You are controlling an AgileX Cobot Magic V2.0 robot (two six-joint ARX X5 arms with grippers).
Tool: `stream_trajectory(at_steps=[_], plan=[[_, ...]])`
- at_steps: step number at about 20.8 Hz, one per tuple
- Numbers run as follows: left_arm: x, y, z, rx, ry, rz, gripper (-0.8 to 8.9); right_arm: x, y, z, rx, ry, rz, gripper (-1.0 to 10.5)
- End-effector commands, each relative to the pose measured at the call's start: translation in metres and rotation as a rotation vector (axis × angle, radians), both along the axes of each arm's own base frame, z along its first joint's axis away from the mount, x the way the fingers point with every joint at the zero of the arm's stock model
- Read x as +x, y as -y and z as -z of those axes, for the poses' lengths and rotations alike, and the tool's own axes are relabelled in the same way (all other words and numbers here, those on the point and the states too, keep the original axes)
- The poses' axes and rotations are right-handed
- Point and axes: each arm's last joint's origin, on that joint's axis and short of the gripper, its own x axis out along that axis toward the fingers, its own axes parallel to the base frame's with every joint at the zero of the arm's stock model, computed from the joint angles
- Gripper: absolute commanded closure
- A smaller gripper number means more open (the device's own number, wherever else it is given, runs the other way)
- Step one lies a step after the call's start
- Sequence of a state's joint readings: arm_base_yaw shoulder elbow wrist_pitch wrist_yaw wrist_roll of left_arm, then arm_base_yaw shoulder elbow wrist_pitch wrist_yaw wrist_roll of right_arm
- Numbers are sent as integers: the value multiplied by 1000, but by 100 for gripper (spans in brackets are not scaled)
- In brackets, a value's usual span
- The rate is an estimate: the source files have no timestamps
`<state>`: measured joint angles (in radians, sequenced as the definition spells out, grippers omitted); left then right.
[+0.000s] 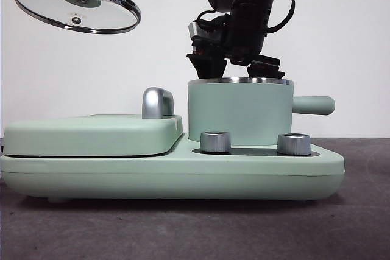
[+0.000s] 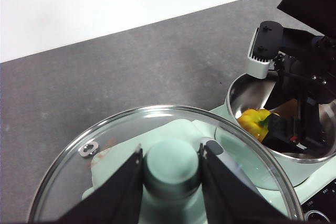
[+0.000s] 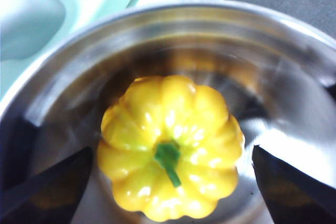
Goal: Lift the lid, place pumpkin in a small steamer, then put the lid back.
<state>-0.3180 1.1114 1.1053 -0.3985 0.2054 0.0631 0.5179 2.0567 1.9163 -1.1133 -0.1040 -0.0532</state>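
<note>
Two grippers for your count. Your left gripper (image 2: 170,174) is clamped on the mint-green knob of the lid (image 1: 76,4), one black jaw pressed to each side of the knob; in the front view you will find the lid held high in the air at about 10 o'clock from the small steamer (image 1: 239,112), well apart from it and tilted, its steel rim lower on the side toward the pot. Your right gripper (image 3: 168,182) hangs with its tips at the steamer's open mouth, jaws spread wide, one to either side of the pumpkin (image 3: 170,182) and touching neither flank as far as the right wrist view shows. You have the pumpkin lying inside the steamer on its steel floor, free of the jaws, ribs all round, short green stem facing up toward the wrist camera, so its axis runs roughly vertical; whether it sits quite level you cannot tell. The steamer stands upright on the right half of the mint-green cooker base (image 1: 170,172), its stubby side handle pointing to 3 o'clock in the front view, long axis level. Two steel dials (image 1: 215,142) stand in front of the pot. Left of it lies the flat griddle cover (image 1: 91,135) with its steel handle (image 1: 157,103).
</note>
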Motion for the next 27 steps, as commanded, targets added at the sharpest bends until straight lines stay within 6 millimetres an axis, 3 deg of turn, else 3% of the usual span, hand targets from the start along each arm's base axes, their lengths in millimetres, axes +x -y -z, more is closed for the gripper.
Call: stream_trajectory(at_steps=[1, 7, 10, 13, 24, 27], plan=[[1, 1, -8, -15, 44, 1, 796, -8, 0, -29, 43, 80, -14, 464], [1, 1, -8, -15, 43, 1, 796, -23, 10, -78, 140, 251, 13, 471], [1, 1, -8, -15, 43, 1, 796, -35, 13, -87, 146, 316, 19, 515], [1, 1, -8, -15, 43, 2, 796, -56, 26, -77, 178, 371, 30, 515], [0, 4, -7, -39, 31, 81, 798, -178, 101, -42, 294, 565, 124, 515], [1, 7, -6, -42, 24, 103, 798, -202, 115, -37, 311, 600, 130, 515]])
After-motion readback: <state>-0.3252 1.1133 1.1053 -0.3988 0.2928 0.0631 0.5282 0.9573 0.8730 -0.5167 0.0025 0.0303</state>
